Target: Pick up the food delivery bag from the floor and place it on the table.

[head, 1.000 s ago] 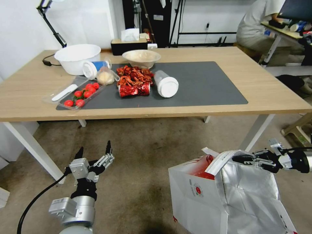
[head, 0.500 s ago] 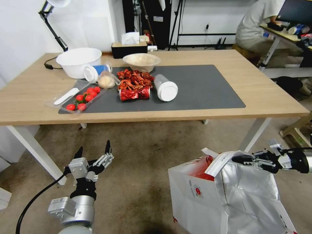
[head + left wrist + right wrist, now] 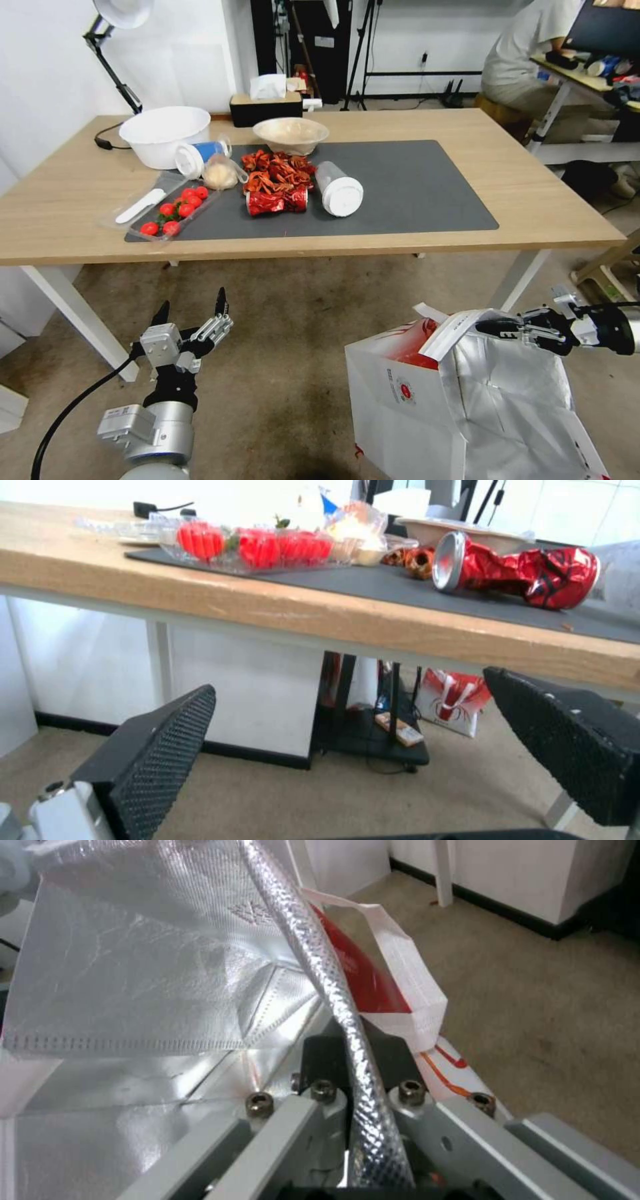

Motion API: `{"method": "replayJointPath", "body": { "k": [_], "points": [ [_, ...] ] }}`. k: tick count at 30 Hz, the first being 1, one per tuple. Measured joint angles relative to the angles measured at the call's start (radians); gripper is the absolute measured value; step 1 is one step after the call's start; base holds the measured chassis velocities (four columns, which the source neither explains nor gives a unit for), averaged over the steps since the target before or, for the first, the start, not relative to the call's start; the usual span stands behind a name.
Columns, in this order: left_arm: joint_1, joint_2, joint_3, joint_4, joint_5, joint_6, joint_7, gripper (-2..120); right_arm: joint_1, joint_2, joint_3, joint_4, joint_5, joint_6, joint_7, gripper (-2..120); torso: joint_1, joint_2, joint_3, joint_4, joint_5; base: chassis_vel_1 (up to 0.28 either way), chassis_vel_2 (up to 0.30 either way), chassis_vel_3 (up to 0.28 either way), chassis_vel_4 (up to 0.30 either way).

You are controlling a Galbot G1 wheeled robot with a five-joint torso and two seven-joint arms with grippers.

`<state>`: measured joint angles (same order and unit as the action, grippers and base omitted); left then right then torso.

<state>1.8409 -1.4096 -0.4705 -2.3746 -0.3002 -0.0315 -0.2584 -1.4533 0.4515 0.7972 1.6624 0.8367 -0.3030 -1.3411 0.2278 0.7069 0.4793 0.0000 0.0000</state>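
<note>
The food delivery bag (image 3: 413, 407), red and white with a silver foil lining, stands open at the lower right over the floor (image 3: 287, 347); its bottom is cut off by the picture edge. My right gripper (image 3: 495, 327) is shut on the bag's foil rim (image 3: 333, 1000), beside a white handle (image 3: 407, 975). My left gripper (image 3: 193, 310) hangs open at the lower left, below the table's front edge (image 3: 333, 620), its fingers (image 3: 160, 740) holding nothing. The table (image 3: 533, 213) with its dark grey mat (image 3: 413, 187) lies ahead.
On the mat's left half lie a tomato tray (image 3: 170, 210), crushed red cans (image 3: 277, 200) and a toppled cup (image 3: 339, 189); two bowls (image 3: 165, 135) stand behind them. White table legs (image 3: 73, 313) (image 3: 523, 277) flank the carpet. A small red-and-white bag (image 3: 453, 702) stands under the table.
The table has slid down in the head view, so the camera has moved. Both grippers and the bag keep their places in the picture.
</note>
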Motion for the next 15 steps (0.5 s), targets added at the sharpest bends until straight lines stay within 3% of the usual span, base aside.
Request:
{"method": "replayJointPath", "body": {
  "k": [15],
  "points": [
    [0.001,-0.002,0.002,0.001,0.004,0.0,-0.003,100,-0.001,0.002,0.0,0.003,-0.001,0.0,0.001,0,0.026,0.063,0.036,0.0,0.0,0.0,0.0,0.0,0.0]
  ]
}}
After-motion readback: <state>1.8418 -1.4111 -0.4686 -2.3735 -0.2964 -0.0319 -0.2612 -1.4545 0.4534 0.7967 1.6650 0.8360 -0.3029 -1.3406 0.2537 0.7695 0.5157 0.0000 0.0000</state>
